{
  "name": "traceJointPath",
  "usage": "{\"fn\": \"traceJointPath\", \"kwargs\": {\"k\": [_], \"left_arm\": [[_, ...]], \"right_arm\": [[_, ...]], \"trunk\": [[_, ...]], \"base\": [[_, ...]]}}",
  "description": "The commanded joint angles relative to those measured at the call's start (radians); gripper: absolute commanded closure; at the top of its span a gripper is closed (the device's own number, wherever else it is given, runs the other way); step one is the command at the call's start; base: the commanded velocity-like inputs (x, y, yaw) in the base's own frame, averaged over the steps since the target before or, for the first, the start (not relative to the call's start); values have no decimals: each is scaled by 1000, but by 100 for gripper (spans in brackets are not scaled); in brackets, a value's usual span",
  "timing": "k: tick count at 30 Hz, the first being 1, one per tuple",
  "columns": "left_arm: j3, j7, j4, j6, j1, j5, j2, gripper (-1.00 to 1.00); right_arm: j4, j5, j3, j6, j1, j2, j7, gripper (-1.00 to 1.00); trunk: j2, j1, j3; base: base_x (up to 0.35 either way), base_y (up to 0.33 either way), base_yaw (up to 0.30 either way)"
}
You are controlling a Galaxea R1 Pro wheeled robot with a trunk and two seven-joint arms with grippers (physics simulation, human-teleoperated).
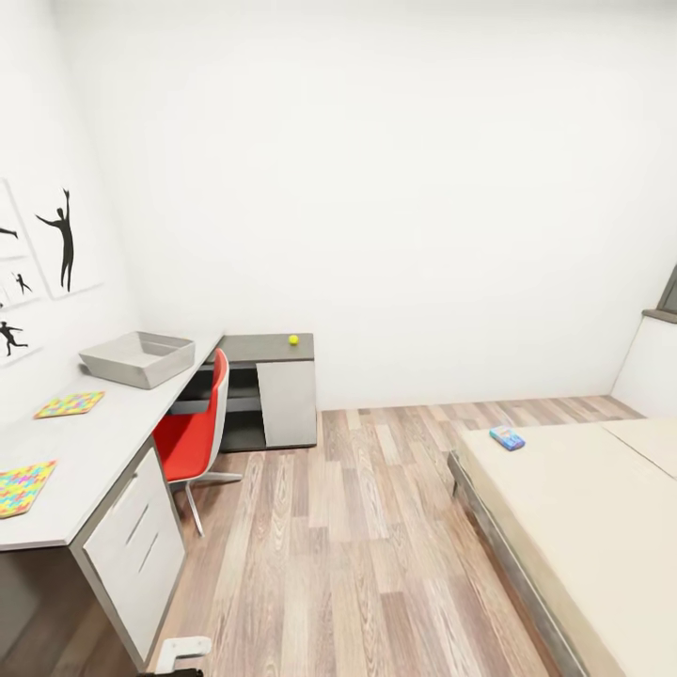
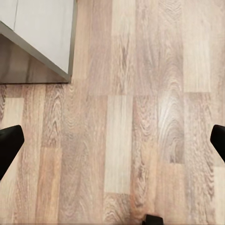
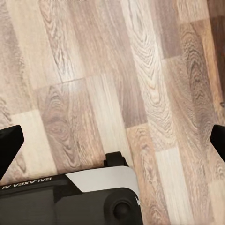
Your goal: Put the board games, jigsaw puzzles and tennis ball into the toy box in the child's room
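Both sets of our fingers, left and right, hang spread wide and empty over the floor, apparently stowed for travel. Ahead, the toy box, two puzzles and the ball sit on the table; a blue game lies on the bed.

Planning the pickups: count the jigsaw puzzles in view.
2. One thin multicoloured jigsaw mat lies on the long white-topped desk near the grey toy bin; the other lies nearer, cut by the picture's edge. More may lie outside the picture.
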Motion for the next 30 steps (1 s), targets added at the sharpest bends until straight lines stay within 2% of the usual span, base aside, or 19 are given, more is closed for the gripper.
{"fn": "traceJointPath", "kwargs": {"k": [1,15,21,30], "left_arm": [[1,1,0,1,-1,1,-1,-100],[0,-19,5,45,-1,3,2,-100],[1,-59,5,64,-1,3,2,-100],[4,-132,5,169,-1,5,4,-100]], "right_arm": [[-2,-4,-3,2,0,1,-3,-100],[-2,-6,-2,-20,5,4,-3,-100],[-2,-5,-1,-16,5,5,-1,-100],[1,-5,0,-11,5,11,0,-100]], "trunk": [[6,-4,2],[104,-57,45],[146,-80,64],[209,-115,88]], "base": [[0,0,0],[0,0,0],[0,0,0],[0,0,0]]}}
